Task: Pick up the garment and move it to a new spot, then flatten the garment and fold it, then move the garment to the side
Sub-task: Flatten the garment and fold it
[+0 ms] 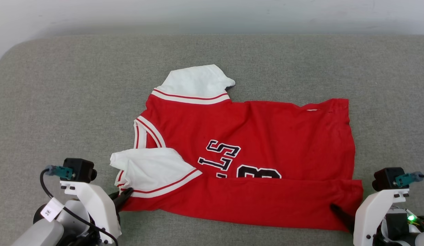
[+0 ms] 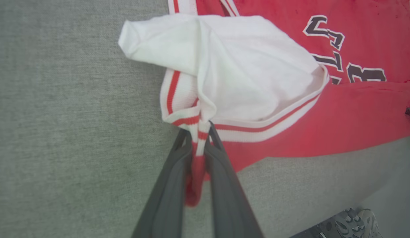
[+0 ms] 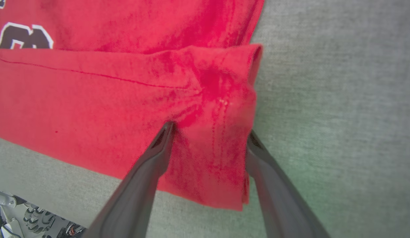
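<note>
**Near edge: one corner pinched, the other only straddled**

Clamps the left tool [image 2: 198, 130] on the garment [image 1: 259, 136], squeezing the striped cuff trim [image 2: 257, 127] and a tuck of red cloth flat between both fingers, with fabric bunched down the gap. Probably grips here to anchor the collar-end corner of the near edge, so the fold can be lifted or drawn over without slipping.

Holds the right tool [image 3: 209, 132] apart, one finger either side of the hem-end corner, with cloth lying between them and nothing squeezed. Looks set to close there as the matching grip, so that both near corners travel together and the fold line stays straight.

Further out, just beyond the left tool, shows the white sleeve [image 2: 251, 72] flopped across the chest. Shows too the long near edge already turned up over the lower part of the black lettering [image 1: 229, 160], hiding some of it. Places the garment in the middle of the grey surface [image 1: 61, 102], lying sideways with collar toward the robot's left, hem toward its right and the other sleeve on the far side.

Reaches in low from both near corners of the head view, with pale forearms angled inward and dark fingers close to the surface, pointing into the cloth.
</note>
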`<state>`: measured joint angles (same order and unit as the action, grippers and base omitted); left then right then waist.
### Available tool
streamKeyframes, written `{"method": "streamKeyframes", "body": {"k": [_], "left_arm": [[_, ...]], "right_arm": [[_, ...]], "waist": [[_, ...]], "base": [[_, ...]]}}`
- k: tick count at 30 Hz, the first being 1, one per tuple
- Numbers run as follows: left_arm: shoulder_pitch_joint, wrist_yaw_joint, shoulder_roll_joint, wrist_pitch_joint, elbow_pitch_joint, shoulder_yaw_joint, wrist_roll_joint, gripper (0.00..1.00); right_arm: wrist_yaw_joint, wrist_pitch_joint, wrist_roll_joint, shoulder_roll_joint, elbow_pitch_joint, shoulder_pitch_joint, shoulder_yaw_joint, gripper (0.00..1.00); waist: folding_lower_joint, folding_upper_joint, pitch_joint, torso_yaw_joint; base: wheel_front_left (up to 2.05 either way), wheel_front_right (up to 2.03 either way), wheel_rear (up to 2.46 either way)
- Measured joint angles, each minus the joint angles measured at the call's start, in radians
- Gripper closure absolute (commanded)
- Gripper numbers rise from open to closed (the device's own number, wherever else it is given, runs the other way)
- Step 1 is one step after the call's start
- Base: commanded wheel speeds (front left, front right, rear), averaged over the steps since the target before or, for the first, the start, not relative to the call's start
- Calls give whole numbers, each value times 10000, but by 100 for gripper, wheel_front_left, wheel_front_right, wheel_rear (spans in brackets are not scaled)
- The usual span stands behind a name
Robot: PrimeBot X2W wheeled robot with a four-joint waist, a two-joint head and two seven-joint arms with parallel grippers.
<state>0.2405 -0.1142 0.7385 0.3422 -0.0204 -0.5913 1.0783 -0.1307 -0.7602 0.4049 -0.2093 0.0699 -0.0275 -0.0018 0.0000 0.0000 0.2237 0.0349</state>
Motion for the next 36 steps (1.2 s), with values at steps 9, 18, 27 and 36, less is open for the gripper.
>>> {"method": "streamKeyframes", "body": {"k": [9,18,27,36], "left_arm": [[-362,-17,-295,-545,-86,33,71,100],[-1583,-573,-284,-918,245,13,157,100],[-2792,-972,-42,-888,646,-48,537,100],[-2314,-616,-662,-1567,-25,-96,236,0]], "right_arm": [[-2,125,222,-12,121,-110,54,100],[-2,-474,374,-288,-608,790,113,100],[-2,-984,506,-341,-1290,2040,-288,100],[-2,1116,35,61,-1384,2324,-539,0]], "waist": [[0,0,-403,61],[0,0,-1525,105],[-2,0,-2311,378],[-1,0,-2181,420]], "base": [[0,0,0],[0,0,0],[0,0,0],[0,0,0]]}}
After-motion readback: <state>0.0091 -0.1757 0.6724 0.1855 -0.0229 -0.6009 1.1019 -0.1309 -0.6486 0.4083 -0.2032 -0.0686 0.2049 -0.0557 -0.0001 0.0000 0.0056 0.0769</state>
